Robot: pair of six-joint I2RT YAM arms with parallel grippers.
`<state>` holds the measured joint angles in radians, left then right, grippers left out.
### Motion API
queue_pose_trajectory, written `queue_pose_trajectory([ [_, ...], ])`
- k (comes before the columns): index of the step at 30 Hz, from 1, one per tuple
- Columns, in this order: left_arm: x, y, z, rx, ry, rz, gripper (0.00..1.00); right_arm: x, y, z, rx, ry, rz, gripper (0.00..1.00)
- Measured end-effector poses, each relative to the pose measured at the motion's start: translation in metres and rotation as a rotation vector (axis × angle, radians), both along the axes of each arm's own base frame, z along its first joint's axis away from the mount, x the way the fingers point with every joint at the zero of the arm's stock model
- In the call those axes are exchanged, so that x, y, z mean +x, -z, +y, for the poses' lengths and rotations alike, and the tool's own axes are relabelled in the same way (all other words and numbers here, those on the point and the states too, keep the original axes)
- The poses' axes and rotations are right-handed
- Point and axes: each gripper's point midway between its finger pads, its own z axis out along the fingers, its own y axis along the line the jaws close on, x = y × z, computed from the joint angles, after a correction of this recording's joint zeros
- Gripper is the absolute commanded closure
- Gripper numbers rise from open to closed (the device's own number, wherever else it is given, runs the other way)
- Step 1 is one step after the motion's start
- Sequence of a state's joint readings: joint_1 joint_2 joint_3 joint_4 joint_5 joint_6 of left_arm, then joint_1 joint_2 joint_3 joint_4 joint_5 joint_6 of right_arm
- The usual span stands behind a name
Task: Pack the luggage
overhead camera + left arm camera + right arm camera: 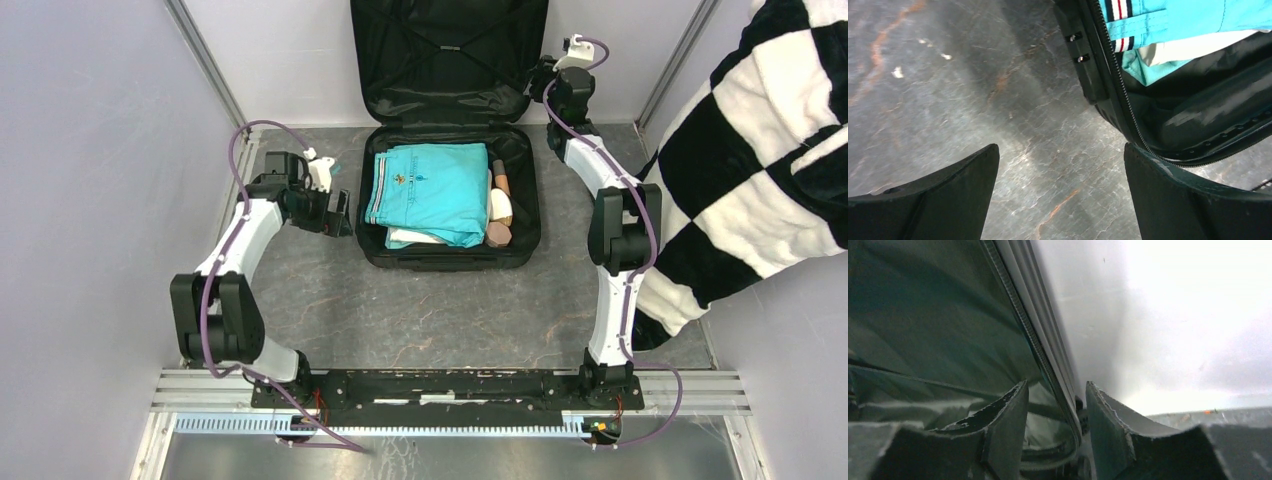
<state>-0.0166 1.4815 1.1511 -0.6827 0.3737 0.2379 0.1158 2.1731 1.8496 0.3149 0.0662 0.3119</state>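
Observation:
The luggage [372,200] is a black hard-shell suitcase lying open on the table, its lid [450,60] upright against the back wall. Folded teal clothes [430,190] fill its base, with a white garment [415,237] under them. My right gripper [540,78] is at the lid's right edge. In the right wrist view the gripper [1056,383] has its jaws about half open astride the zippered lid rim [1018,315]. My left gripper [340,215] is open and empty just left of the case. In the left wrist view the gripper [1061,146] is over bare table beside the case's corner [1098,85].
A wooden-handled brush [500,180], a white item [499,205] and a brown item [498,234] lie along the case's right side. A large black-and-white checkered cloth [760,150] hangs at the right. Grey walls close in left and back.

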Motion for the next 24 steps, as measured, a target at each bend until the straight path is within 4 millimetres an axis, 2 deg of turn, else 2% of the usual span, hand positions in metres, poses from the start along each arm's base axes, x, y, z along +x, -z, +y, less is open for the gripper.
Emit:
queue_pose_trajectory([
  [3, -0.002, 0.016, -0.006, -0.038, 0.018, 0.059, 0.00, 0.007, -0.012, 0.000, 0.008, 0.005, -0.084, 0.57],
  [7, -0.002, 0.025, -0.007, -0.048, 0.021, 0.098, 0.00, 0.011, -0.036, 0.003, 0.023, -0.011, -0.209, 0.71],
  [9, -0.001, 0.027, -0.007, -0.049, 0.021, 0.103, 0.00, 0.009, -0.053, 0.007, 0.036, -0.035, -0.295, 0.71],
  [10, -0.001, 0.027, -0.007, -0.049, 0.020, 0.105, 0.00, 0.008, -0.055, 0.008, 0.036, -0.039, -0.308, 0.69],
  [12, -0.001, 0.027, -0.007, -0.049, 0.020, 0.106, 0.00, 0.007, -0.064, 0.011, 0.038, -0.055, -0.347, 0.53],
  [13, -0.001, 0.027, -0.007, -0.049, 0.020, 0.106, 0.00, 0.006, -0.067, 0.012, 0.037, -0.062, -0.361, 0.49],
  [16, -0.001, 0.027, -0.007, -0.049, 0.019, 0.106, 0.00, 0.005, -0.070, 0.013, 0.029, -0.067, -0.378, 0.46],
  [21, -0.001, 0.026, -0.007, -0.049, 0.020, 0.105, 0.00, 0.006, -0.069, 0.011, 0.007, -0.057, -0.379, 0.60],
  [24, -0.001, 0.025, -0.007, -0.049, 0.020, 0.104, 0.00, 0.011, -0.065, 0.010, -0.003, -0.049, -0.384, 0.74],
])
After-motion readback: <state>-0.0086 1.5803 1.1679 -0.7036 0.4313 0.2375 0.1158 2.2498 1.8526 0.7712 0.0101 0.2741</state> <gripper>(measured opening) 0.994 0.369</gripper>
